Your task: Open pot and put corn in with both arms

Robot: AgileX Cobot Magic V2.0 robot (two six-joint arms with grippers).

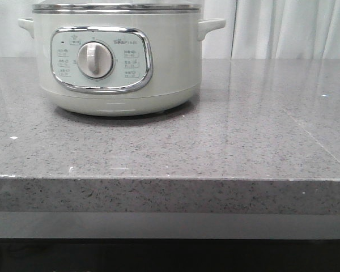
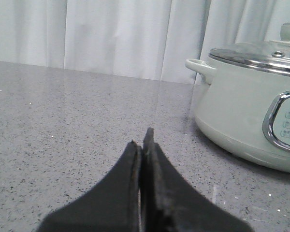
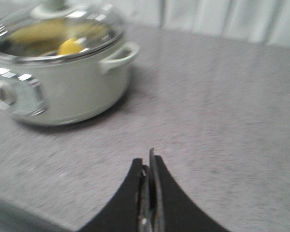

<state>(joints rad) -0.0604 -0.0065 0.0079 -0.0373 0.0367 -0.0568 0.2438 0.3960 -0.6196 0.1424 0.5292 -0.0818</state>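
Above the grey stone counter [image 2: 63, 125], the left gripper [image 2: 144, 140] and right gripper [image 3: 149, 162] hang pressed together, holding nothing. At the front view's eleven o'clock stands the pot [image 1: 116, 62], glass lid [image 3: 53, 29] on; the corn [image 3: 70, 46] lies inside.

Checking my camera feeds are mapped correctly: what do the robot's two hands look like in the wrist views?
Both look alike. The left hand has two matte black fingers, broad at the base and tapering to thin tips. The right hand has the same black tapered pair. No cables or markings show.
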